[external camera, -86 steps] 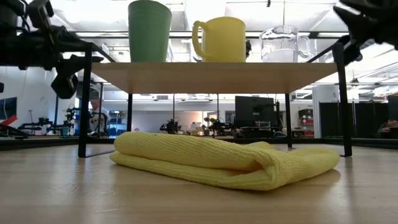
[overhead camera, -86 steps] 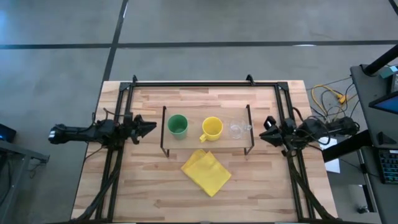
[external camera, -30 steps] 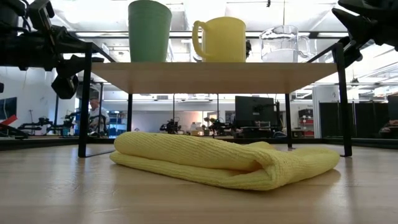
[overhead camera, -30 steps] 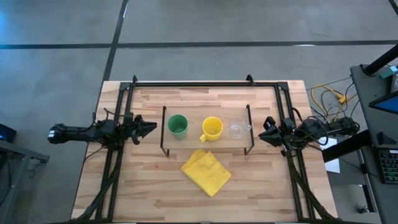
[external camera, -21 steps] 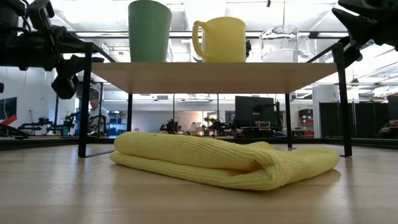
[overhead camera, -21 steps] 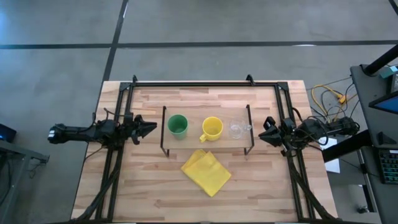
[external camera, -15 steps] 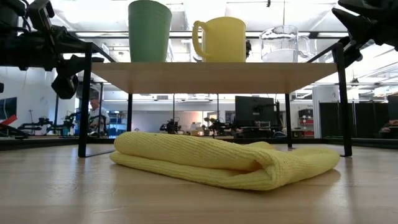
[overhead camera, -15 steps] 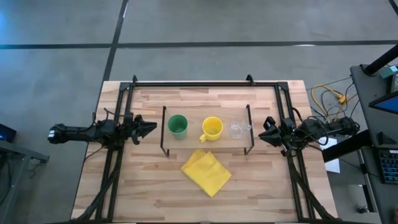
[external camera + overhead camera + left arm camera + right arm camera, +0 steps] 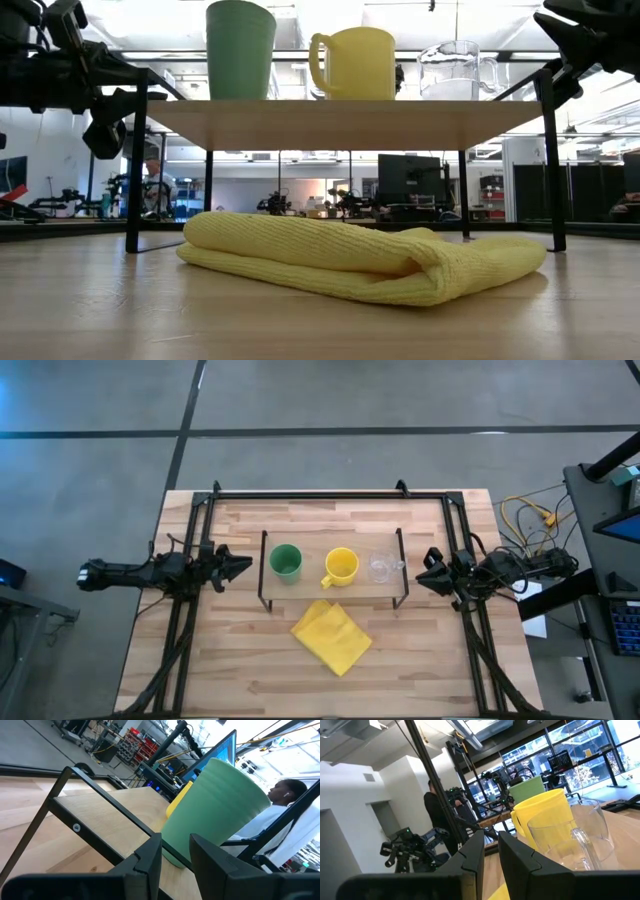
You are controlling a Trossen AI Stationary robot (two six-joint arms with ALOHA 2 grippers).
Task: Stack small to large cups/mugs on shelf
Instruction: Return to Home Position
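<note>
The shelf [image 9: 312, 548] stands on its wire legs at the table's middle. On its top, left to right, stand a green cup [image 9: 286, 562], a yellow mug [image 9: 342, 566] with its handle toward the near left, and a clear glass cup [image 9: 381, 567]; all are upright in the low view, the green cup [image 9: 240, 50] leftmost. My left gripper [image 9: 247, 566] is part open, just left of the shelf, pointing at the green cup [image 9: 215, 815]. My right gripper [image 9: 420, 577] is nearly shut, just right of the shelf, pointing at the glass cup [image 9: 580, 845].
A folded yellow cloth [image 9: 331, 635] lies on the table just in front of the shelf, reaching partly under it in the low view [image 9: 360, 258]. Black rails [image 9: 310, 493] frame the table. People show in the room beyond the table [image 9: 287, 805] [image 9: 437, 815].
</note>
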